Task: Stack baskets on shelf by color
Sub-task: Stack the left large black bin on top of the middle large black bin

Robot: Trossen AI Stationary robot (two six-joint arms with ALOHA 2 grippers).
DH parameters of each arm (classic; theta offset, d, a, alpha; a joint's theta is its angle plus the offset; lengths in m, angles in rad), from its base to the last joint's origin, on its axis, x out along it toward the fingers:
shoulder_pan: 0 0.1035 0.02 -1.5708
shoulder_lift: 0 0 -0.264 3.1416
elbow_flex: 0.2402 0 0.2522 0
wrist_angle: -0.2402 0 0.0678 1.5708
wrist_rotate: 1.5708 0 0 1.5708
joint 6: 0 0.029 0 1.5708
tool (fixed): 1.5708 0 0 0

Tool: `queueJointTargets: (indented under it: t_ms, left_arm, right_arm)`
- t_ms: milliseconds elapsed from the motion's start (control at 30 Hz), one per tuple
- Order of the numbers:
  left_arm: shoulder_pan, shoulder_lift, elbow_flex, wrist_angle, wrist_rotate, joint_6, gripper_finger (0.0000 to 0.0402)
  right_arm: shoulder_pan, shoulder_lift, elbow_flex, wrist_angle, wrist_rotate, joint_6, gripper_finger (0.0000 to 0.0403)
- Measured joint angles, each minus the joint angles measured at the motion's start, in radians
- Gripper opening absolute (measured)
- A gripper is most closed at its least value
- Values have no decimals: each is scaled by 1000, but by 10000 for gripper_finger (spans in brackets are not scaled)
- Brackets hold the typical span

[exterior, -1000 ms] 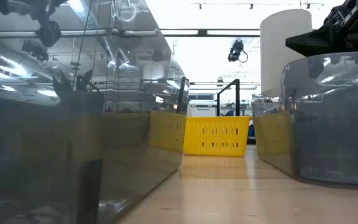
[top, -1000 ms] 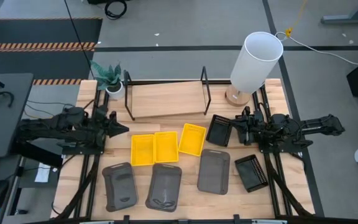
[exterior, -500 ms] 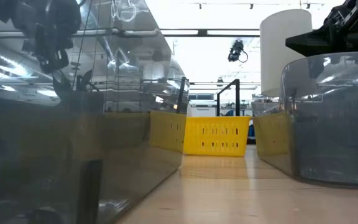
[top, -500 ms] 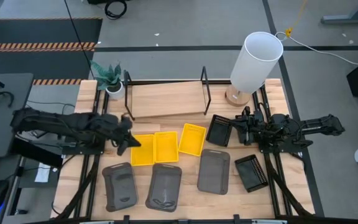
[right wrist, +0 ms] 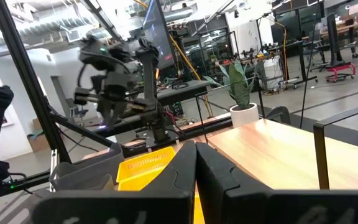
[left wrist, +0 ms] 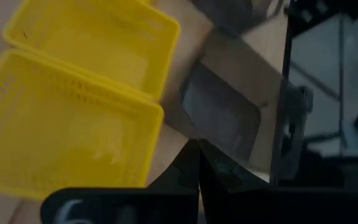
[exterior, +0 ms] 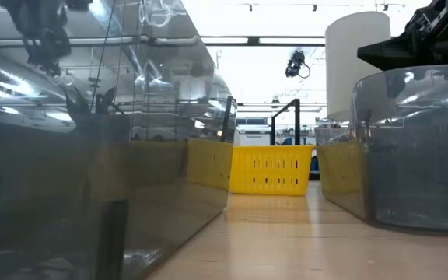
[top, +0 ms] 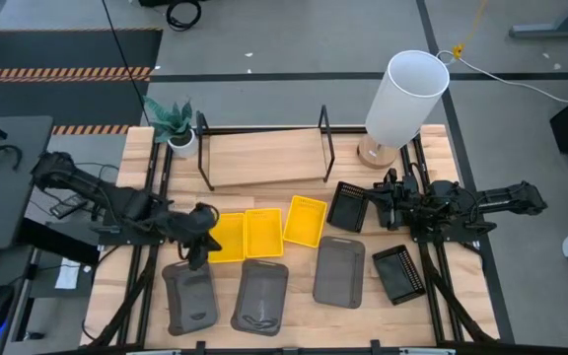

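Note:
Three yellow baskets (top: 227, 237) (top: 263, 232) (top: 305, 220) lie flat side by side in the middle of the table. Three grey baskets (top: 189, 294) (top: 261, 294) (top: 340, 270) lie nearer the near edge. Two black baskets (top: 348, 205) (top: 399, 272) rest on the right. The shelf (top: 264, 156) stands bare at the far edge. My left gripper (top: 200, 242) is shut and hovers above the leftmost yellow basket's left edge (left wrist: 73, 149), near the leftmost grey basket (left wrist: 229, 118). My right gripper (top: 378, 205) is shut and waits beside the far black basket.
A white cylindrical lamp (top: 402, 99) stands at the far right corner beside the shelf, and a small potted plant (top: 173, 123) at the shelf's left end. Black rails run along both table sides. Bare wood shows between the shelf and the yellow baskets.
My left gripper has swung from the table's left side toward the right and the near edge, tipping downward, and now hangs over the left edge of the leftmost yellow basket. The baskets have not moved.

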Motion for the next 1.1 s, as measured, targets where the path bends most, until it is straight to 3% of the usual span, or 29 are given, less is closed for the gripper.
queueJointTargets:
  t_ms: [233,533,767,1100]
  left_arm:
    - [-185,149,144,-51,10,-297,9]
    - [-372,323,247,-10,114,-724,10]
    - [-465,453,247,83,113,-828,28]
    - [-420,515,247,151,152,-914,19]
  right_arm:
    - [0,0,0,0,0,0,16]
    - [0,0,0,0,0,0,16]
    - [0,0,0,0,0,0,16]
    - [0,0,0,7,0,0,16]
